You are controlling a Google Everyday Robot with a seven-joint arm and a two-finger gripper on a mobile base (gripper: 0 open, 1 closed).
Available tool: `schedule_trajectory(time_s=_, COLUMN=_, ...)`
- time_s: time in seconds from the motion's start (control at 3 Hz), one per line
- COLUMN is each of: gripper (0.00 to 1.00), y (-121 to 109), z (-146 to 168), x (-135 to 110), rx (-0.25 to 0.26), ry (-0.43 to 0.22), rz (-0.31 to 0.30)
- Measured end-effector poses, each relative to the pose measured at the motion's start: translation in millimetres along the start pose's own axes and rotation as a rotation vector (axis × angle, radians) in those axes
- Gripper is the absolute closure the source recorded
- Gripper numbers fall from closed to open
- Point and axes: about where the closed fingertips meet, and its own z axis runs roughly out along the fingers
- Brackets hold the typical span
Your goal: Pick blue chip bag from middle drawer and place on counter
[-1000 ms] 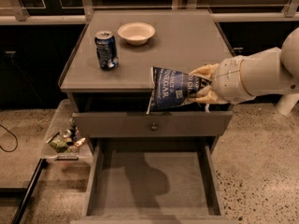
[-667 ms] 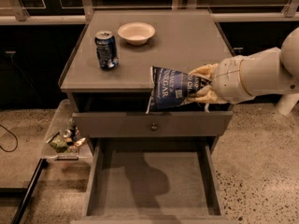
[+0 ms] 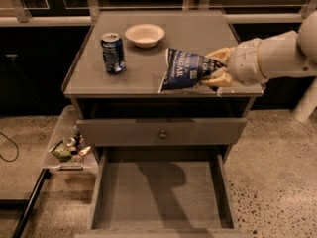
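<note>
The blue chip bag (image 3: pixel 185 69), dark blue with white lettering, hangs tilted just above the front right part of the counter (image 3: pixel 148 71). My gripper (image 3: pixel 212 69) comes in from the right and is shut on the bag's right end. The middle drawer (image 3: pixel 161 195) is pulled open below, its grey floor bare, with the arm's shadow on it.
A blue soda can (image 3: pixel 113 52) stands on the counter's left side and a pale bowl (image 3: pixel 144 34) sits at its back. The drawer above the open one (image 3: pixel 161 132) is shut, with a small round knob. A clear bin of clutter (image 3: pixel 69 145) sits on the floor at the left.
My gripper has lifted the blue chip bag from in front of the cabinet's top edge up over the counter surface.
</note>
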Motion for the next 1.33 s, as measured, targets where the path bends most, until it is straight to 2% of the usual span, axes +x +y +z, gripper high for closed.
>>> schedule_trajectory(time_s=0.33, gripper=1.0, y=-31.0, z=12.9, x=12.6, rx=0.001, ry=-0.047, rz=0.061)
schedule_trajectory(time_s=0.67, gripper=1.0, y=-52.2, z=21.5, x=42.0, rx=0.005, ry=-0.099, rz=0.174)
schedule_trajectory(time_s=1.33, gripper=1.0, y=-65.6, z=41.2, x=77.8, rx=-0.02, ry=-0.174, rz=0.324)
